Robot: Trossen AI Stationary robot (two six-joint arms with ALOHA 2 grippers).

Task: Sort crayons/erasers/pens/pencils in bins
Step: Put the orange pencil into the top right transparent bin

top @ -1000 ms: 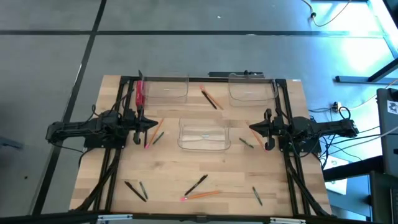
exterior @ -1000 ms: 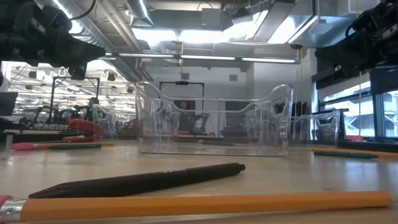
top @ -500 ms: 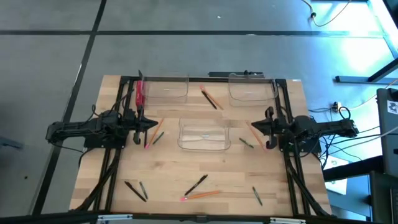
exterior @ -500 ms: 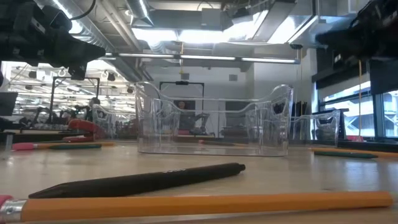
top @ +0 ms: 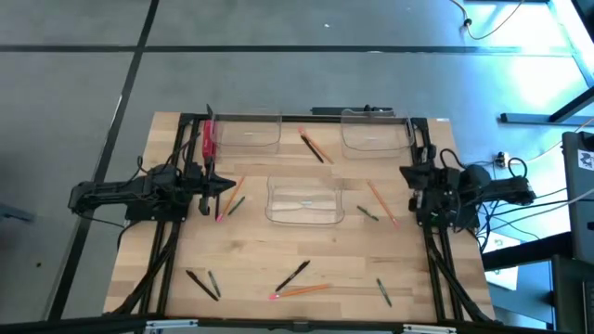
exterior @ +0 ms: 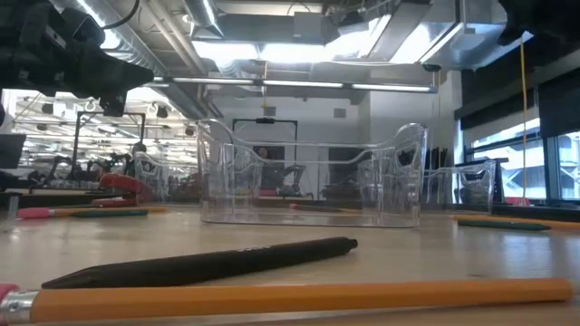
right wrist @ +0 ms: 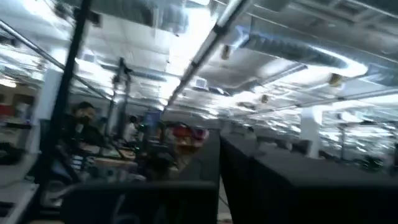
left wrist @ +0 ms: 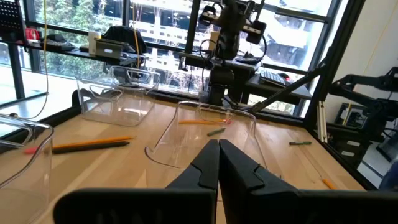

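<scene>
- High view: centre bin [top: 304, 203] sits mid-worktop [top: 251, 264]; two more bins [top: 249, 133] and [top: 376, 131] beyond it at the far edge. Left tool [top: 228, 186] clenched, empty, left of the centre bin, over an orange pencil [top: 225, 198] and green crayon [top: 236, 204]. Right tool [top: 408, 174] clenched, holding nothing, pulled right of the centre bin; pencil [top: 380, 202] and crayon [top: 368, 213] lie between. Pencil and pen [top: 314, 147] crossed between the far bins. Pen [top: 293, 276] and pencil [top: 299, 291] nearer than the centre bin.
- Low view: black pen [exterior: 204, 264] and orange pencil [exterior: 290, 300] in front of the centre bin [exterior: 311, 177]; all on the worktop.
- Left wrist view: left tool [left wrist: 218, 163] fingers pressed together, pointing at the centre bin [left wrist: 205, 134].
- Right wrist view: tilted up at the ceiling, blurred; right tool [right wrist: 219, 180] dark, closed.
</scene>
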